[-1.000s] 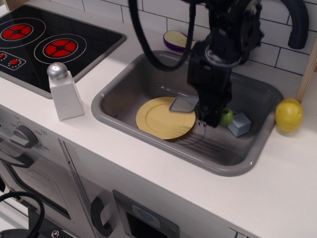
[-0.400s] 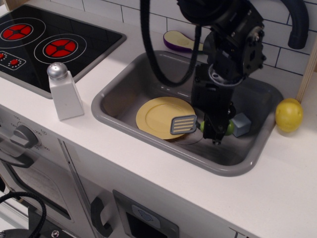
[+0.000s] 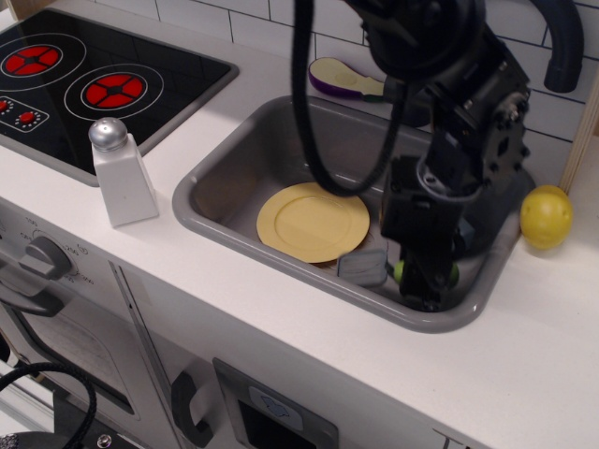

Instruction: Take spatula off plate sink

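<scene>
The spatula's dark grey blade point(image 3: 363, 267) is off the plate, low over the sink floor near the front right wall. Its lime-green handle point(image 3: 401, 272) shows on both sides of my gripper point(image 3: 423, 281), which is shut on it and points down into the sink. I cannot tell if the blade touches the floor. The mustard-yellow plate point(image 3: 314, 222) lies flat and bare on the sink floor, just left of the blade. The grey sink point(image 3: 211, 227) is set into the white counter.
A yellow lemon point(image 3: 546, 217) sits on the counter right of the sink. A purple eggplant half point(image 3: 342, 77) lies behind the sink. A white salt shaker point(image 3: 120, 173) stands left of it, by the black stove point(image 3: 94, 84). A dark faucet point(image 3: 562, 47) rises at the back right.
My gripper has carried the spatula from over the plate's right edge toward the front right of the sink and lowered it. The blade has left the plate. My arm now hides part of the blue-grey cube.
</scene>
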Motion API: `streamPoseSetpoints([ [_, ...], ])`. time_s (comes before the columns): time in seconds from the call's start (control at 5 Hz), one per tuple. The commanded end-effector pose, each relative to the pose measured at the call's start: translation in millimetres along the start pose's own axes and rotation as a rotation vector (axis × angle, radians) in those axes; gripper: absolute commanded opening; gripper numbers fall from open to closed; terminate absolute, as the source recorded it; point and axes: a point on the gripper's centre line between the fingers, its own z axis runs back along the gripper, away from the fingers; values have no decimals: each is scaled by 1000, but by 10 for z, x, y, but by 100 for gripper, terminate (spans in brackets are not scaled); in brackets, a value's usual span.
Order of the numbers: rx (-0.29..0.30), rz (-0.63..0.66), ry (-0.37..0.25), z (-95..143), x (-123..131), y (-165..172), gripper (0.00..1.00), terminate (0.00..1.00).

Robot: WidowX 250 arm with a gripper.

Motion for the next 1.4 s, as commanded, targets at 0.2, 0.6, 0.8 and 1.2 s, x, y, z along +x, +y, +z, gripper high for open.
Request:
streamPoseSetpoints([
  [0.2,-62,20,-52,150,-53,-39,100,0],
  [0.6,-66,-3,25,456,-10,-100,100,0],
  [0.8,-128,-33,-6,784,93,-201,100,0],
  [1.2,-131,-372,-26,1107,352,-621,100,100],
])
